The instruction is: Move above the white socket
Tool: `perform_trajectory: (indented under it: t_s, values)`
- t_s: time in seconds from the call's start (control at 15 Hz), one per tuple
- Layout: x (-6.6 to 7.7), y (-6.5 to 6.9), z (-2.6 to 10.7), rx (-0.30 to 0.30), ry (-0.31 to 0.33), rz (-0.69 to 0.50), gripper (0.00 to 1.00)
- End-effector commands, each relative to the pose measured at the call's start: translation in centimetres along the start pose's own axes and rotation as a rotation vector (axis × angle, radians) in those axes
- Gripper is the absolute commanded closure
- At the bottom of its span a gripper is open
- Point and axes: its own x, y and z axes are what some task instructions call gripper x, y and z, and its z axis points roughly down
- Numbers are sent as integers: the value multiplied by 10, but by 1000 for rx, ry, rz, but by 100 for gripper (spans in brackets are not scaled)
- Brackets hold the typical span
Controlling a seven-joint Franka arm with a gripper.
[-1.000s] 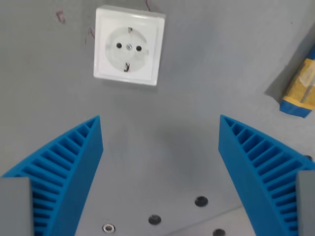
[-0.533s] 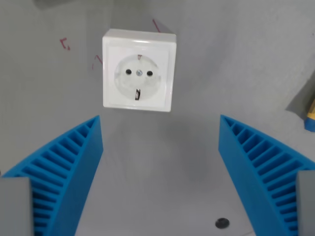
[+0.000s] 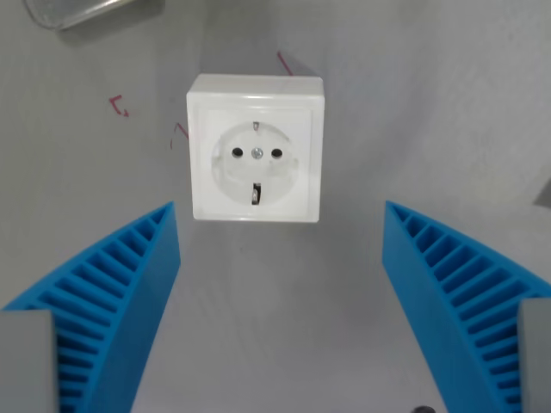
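So the white socket [image 3: 256, 148] is sitting flat on the grey bench [image 3: 413, 112], in the upper middle of the wrist view and a touch toward the wrist view's left of centre. It's a square white housing with a round recessed face, two dark pin holes side by side, a small silver screw between them, and earthing clips at the top and bottom of the recess. It looks pretty square to the frame, maybe rotated a hair.

The gripper [image 3: 280, 206] is wide open, with nothing held. Both blue ribbed fingers [image 3: 112, 292] come up from the bottom corners, one on each side, and the tips sit just above the level of the socket's lower edge in the picture. The socket falls in the gap between them, nearer the finger on the wrist view's left, and neither finger overlaps it.

Other bits: a few small red pen marks [image 3: 120, 106] on the bench to the wrist view's left of the socket, plus a short red line [image 3: 284, 63] just above its top edge. There's a shiny grey object [image 3: 86, 10] cut off at the top left corner, can't tell what it is. A small dark hole [image 3: 423, 409] peeks in at the bottom edge.
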Motion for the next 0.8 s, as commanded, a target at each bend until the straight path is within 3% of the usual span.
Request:
perform_trajectory:
  t_s: [0.07,0.8]
  values:
    - [10,-11,9,-100,34,87,0]
    - [13,-16,21,-94,60,81,0]
